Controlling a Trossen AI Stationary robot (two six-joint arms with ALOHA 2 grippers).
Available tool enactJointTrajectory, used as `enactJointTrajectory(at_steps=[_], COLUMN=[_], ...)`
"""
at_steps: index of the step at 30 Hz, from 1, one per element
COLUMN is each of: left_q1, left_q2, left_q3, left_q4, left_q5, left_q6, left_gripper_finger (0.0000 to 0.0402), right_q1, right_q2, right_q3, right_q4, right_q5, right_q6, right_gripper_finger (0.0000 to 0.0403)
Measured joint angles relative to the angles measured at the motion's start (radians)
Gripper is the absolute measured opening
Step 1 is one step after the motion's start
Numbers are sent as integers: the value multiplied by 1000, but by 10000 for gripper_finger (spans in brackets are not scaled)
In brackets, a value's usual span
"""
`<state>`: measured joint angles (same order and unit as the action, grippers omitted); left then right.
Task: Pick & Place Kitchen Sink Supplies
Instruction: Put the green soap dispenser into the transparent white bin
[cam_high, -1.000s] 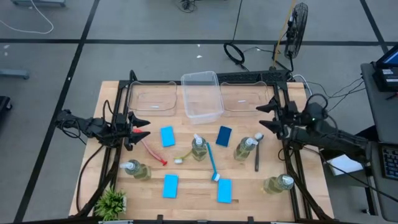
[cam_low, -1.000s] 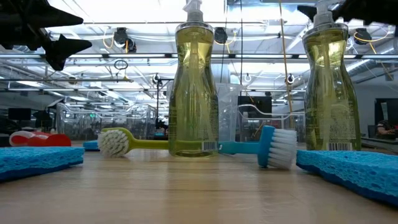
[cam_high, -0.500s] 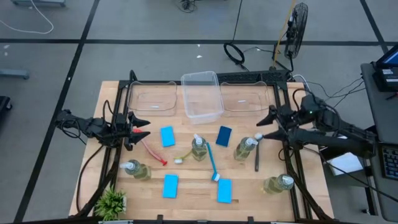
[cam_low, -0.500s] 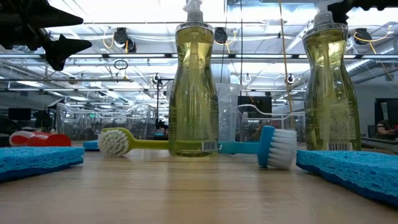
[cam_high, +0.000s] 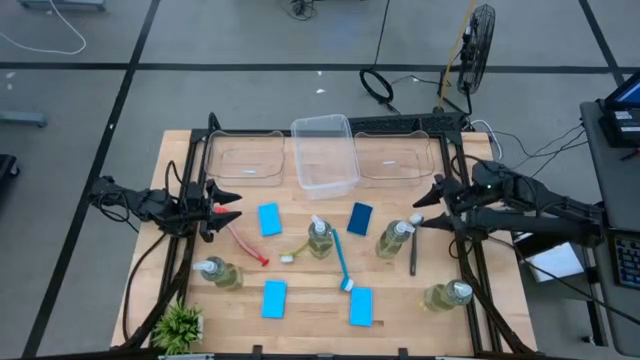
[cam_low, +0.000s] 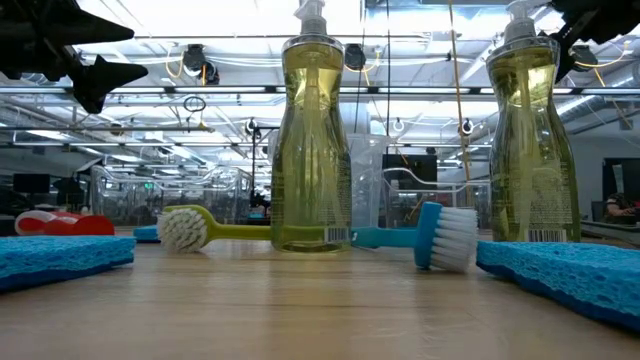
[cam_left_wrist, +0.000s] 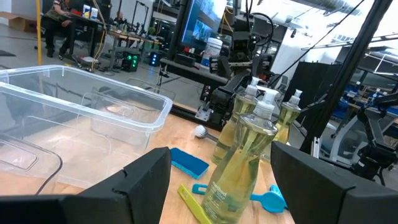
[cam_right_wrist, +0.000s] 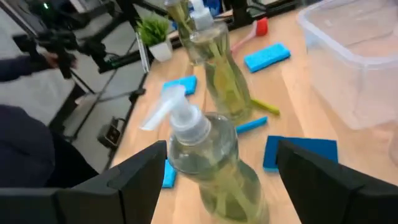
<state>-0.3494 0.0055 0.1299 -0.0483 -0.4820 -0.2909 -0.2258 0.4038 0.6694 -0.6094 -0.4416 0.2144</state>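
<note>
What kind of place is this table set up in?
Probably a robotics lab or workshop: a wooden table on bare concrete floor, loose black cables, and equipment racks with monitors behind.

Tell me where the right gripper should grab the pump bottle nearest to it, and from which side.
Probably the body just below the pump collar. That bottle stands upright and narrows toward the top, so its waist suits open fingers better than the thin pump head. Come in level from the table's right edge, where the right gripper hovers open; the grey brush lies on that side, so stay above it.
</note>
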Motion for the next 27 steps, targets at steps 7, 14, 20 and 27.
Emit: enactJointTrajectory(at_steps=[7,14,20,27], left_q1=[0,0,0,0], left_q2=[0,0,0,0], left_q3=[0,0,0,0], left_q4=[0,0,0,0], left_q5=[-28,-45,-45,-45], left_q6=[0,0,0,-1], left_gripper_finger=[274,274,274,274], right_q1=[32,59,84,133], right_q2=[38,40,79,157], right_q3=[-117,-172,-186,-243], right_q4=[142,297,388,539], right_q5=[0,2,2,-1], right_q6=[-1,2,2,16], right_gripper_finger=[284,282,285,283])
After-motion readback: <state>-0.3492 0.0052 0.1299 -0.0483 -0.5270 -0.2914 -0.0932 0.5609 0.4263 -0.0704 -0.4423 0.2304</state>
